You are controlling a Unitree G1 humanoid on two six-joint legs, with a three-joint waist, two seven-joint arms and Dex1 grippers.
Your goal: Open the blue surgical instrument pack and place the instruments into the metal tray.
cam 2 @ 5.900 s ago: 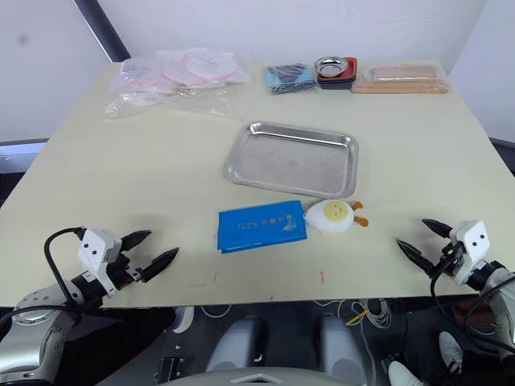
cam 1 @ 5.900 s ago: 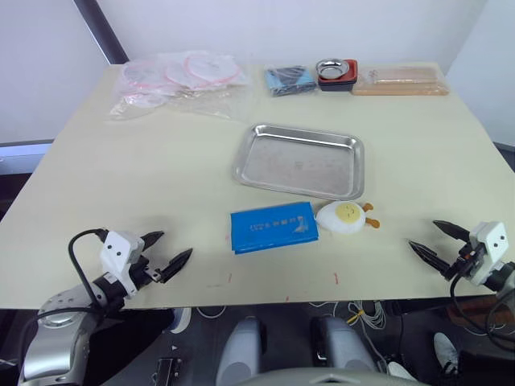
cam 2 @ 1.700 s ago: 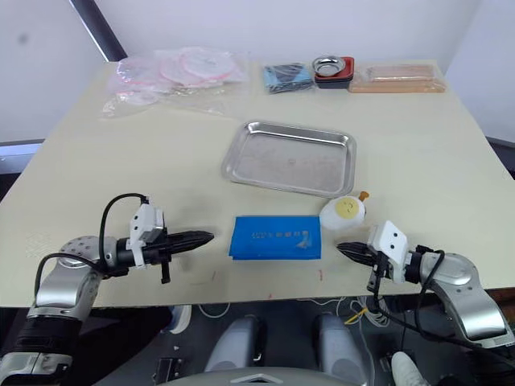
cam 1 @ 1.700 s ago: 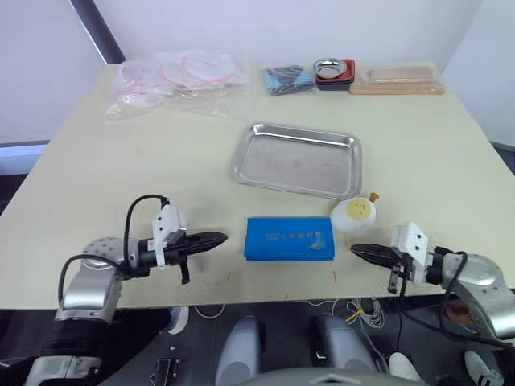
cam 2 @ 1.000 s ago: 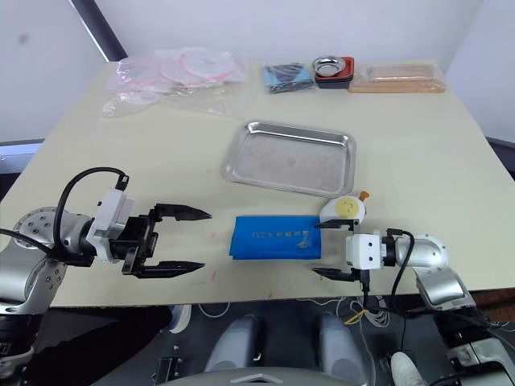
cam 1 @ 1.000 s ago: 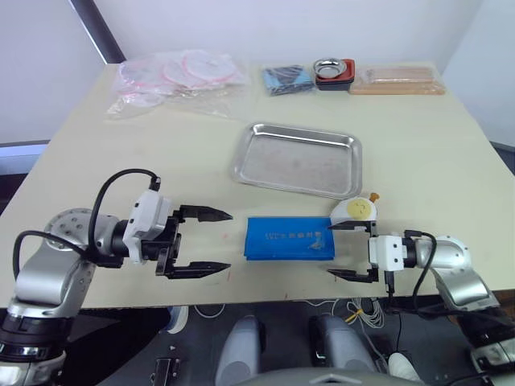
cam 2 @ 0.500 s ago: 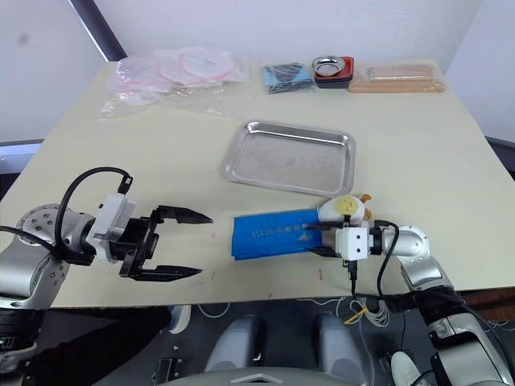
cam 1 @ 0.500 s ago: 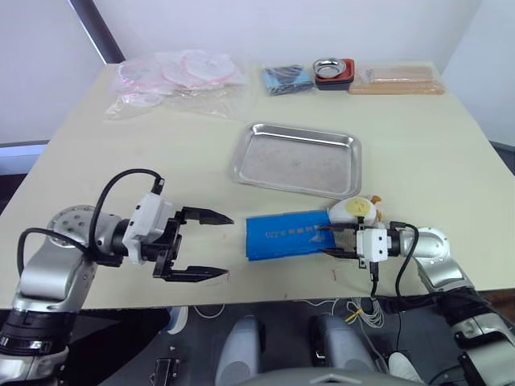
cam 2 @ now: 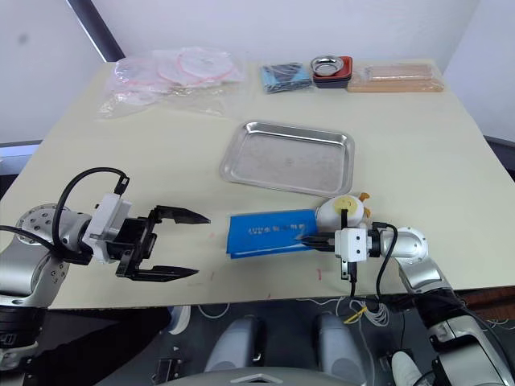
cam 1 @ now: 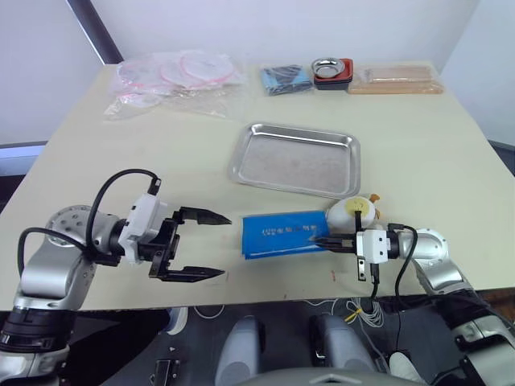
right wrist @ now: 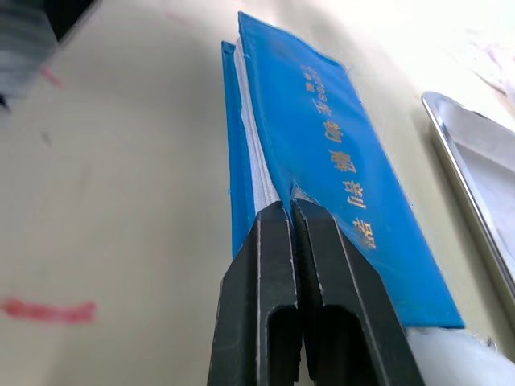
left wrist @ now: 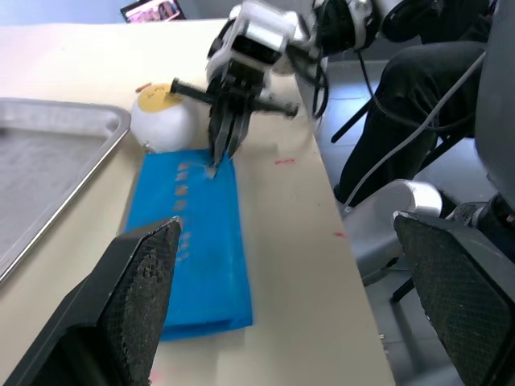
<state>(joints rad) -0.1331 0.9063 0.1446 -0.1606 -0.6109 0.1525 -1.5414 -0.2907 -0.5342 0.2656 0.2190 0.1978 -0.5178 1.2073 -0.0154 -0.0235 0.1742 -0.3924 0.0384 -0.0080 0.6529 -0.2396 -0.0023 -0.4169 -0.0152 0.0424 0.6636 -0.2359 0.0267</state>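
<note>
Metal tray point(cam 1: 296, 160) holds nothing, its floor bare steel. Blue surgical instrument pack point(cam 1: 280, 235) lies closed and flat on the worktop point(cam 1: 161, 161), between the two grippers, just beside the tray's near rim. Right gripper point(right wrist: 291, 211): fingers pressed together, pinching the pack's upper flap at its edge. Left gripper point(cam 1: 211, 245): fingers spread wide, well apart from the pack's opposite end, touching nothing.
</note>
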